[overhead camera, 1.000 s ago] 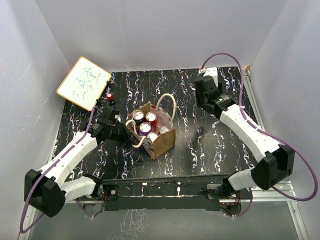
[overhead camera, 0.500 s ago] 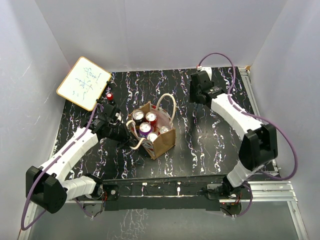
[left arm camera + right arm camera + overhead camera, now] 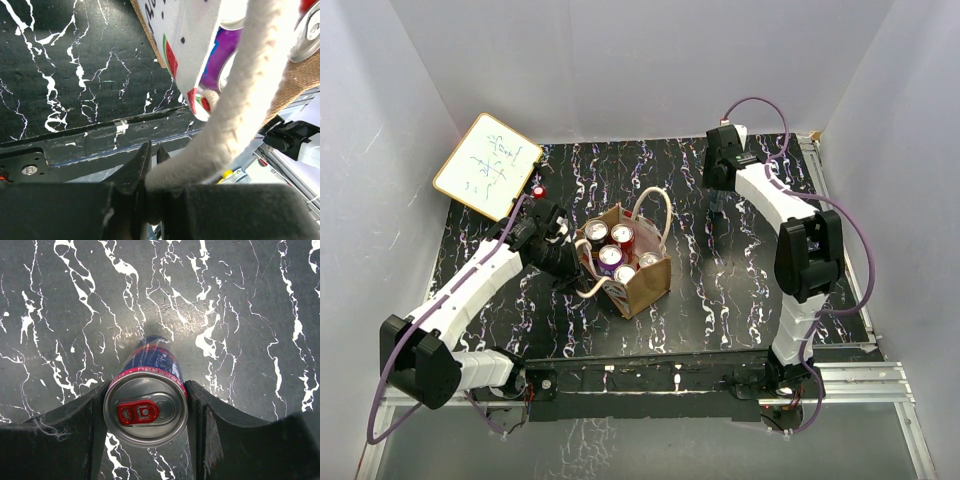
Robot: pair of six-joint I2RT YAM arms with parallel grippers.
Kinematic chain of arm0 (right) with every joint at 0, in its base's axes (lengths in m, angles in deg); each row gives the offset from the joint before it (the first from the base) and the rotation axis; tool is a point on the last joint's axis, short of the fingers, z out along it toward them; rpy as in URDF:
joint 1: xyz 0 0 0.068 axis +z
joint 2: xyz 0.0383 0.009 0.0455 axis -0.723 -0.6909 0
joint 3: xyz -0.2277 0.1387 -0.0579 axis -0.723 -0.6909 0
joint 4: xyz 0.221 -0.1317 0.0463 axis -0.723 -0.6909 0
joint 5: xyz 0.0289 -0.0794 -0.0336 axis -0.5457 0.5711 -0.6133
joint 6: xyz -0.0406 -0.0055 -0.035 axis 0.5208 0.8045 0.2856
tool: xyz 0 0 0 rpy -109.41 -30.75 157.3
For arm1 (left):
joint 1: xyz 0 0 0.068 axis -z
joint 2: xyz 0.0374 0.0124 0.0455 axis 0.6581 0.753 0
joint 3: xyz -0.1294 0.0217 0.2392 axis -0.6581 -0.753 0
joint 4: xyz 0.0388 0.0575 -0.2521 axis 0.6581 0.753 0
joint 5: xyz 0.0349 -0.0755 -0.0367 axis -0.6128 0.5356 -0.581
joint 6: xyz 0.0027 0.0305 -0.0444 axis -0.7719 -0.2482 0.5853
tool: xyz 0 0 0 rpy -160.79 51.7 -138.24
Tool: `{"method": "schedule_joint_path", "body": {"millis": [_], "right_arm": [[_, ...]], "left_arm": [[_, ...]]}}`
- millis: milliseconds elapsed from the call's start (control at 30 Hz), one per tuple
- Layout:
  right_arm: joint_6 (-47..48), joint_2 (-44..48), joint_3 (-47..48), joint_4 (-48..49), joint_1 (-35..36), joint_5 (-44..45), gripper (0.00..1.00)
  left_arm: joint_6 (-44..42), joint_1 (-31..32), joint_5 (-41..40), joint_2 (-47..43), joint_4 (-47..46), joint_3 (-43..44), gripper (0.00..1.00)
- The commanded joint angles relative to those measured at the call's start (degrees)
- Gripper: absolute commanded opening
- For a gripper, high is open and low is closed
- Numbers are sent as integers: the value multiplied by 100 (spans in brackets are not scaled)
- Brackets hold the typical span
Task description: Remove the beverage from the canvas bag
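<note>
Can (image 3: 145,412), upright, was clamped by right gripper (image 3: 146,390) over table (image 3: 250,290) well clear of bag (image 3: 645,285); left gripper (image 3: 152,155) pinched shut on handle (image 3: 240,100); best set down level before release.

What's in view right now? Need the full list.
canvas bag: 1, tan, table centre
bag handle: off-white rope, in left gripper
cans in bag: 5 tops showing, silver with red or purple
held can: 1, blue, red tab, far right of table
whiteboard: 1, white, far-left corner
small red object: 1, beside whiteboard, unidentifiable
table: black, white veins
left gripper: shut on bag handle
right gripper: shut on held can
</note>
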Motion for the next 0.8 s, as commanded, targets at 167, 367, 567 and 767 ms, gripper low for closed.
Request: {"method": "schedule_joint_path", "body": {"millis": [167, 367, 567, 767], "right_arm": [[-297, -188, 421, 373, -255, -215, 10], [-269, -162, 270, 375, -344, -250, 39], [-64, -87, 387, 353, -380, -420, 89], [119, 424, 231, 300, -377, -578, 98]], "left_arm": [[-263, -31, -13, 112, 282, 131, 0], [-236, -31, -99, 54, 304, 180, 0], [-199, -31, -98, 54, 284, 209, 0], [-172, -31, -104, 1, 231, 176, 0]]}}
